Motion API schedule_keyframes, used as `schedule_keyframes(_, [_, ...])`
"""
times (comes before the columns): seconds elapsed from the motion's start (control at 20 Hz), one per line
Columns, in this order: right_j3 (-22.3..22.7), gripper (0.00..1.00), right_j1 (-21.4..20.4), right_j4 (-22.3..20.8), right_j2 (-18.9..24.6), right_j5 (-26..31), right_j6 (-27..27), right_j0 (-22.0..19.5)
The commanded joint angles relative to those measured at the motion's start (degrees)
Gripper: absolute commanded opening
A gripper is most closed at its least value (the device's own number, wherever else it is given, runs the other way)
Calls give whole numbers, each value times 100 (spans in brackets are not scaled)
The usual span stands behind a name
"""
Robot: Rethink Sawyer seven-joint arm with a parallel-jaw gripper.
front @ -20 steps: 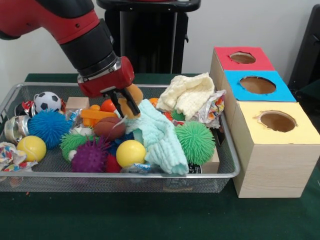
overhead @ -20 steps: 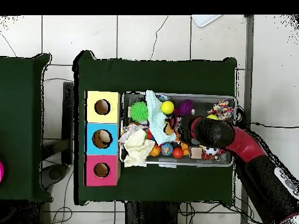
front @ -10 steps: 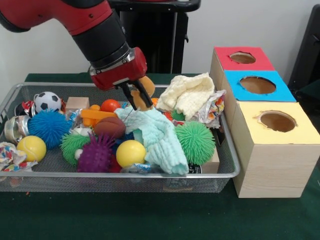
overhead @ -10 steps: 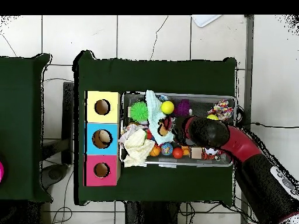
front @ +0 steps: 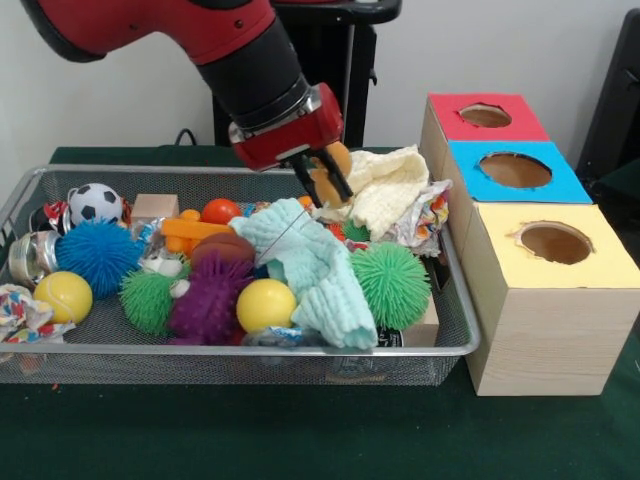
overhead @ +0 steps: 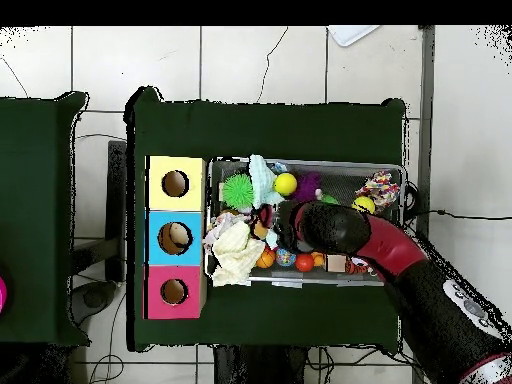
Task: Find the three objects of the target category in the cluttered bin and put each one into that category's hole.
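Note:
My gripper [front: 328,186] is shut on a small orange-brown object [front: 335,162] and holds it above the back middle of the wire mesh bin [front: 250,350], just left of a cream cloth [front: 382,187]. In the overhead view the gripper [overhead: 266,222] is over the bin's [overhead: 300,283] left part, still clear of the boxes. The red-ringed hole [front: 485,115] tops the farthest wooden box, to the right of the bin; it also shows in the overhead view [overhead: 174,291]. The bin holds many balls, spiky toys and cloths.
A blue-ringed hole [front: 515,170] and a yellow-ringed hole [front: 555,242] top the nearer boxes. A mint cloth [front: 310,265], a green spiky ball [front: 390,285], a yellow ball [front: 265,305] and a purple spiky toy [front: 205,305] lie in the bin below the gripper.
The gripper has risen out of the clutter with the orange-brown object and moved toward the boxes. The purple spiky toy and brown ball shifted slightly.

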Motion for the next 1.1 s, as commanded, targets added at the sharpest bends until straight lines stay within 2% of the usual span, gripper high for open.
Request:
schedule_keyframes(0.05, [786, 0, -184, 322, -179, -530, 1340, 333])
schedule_keyframes(0.4, [1287, 0, -371, 555, -271, -990, 1523, 536])
schedule_keyframes(0.6, [1398, 0, -470, 738, -402, -1122, 1604, 698])
schedule_keyframes(0.9, [1639, 0, -659, 993, -437, -1176, 1506, 800])
schedule_keyframes(1.1, [1925, 0, -967, 1214, -349, -1122, 1538, 812])
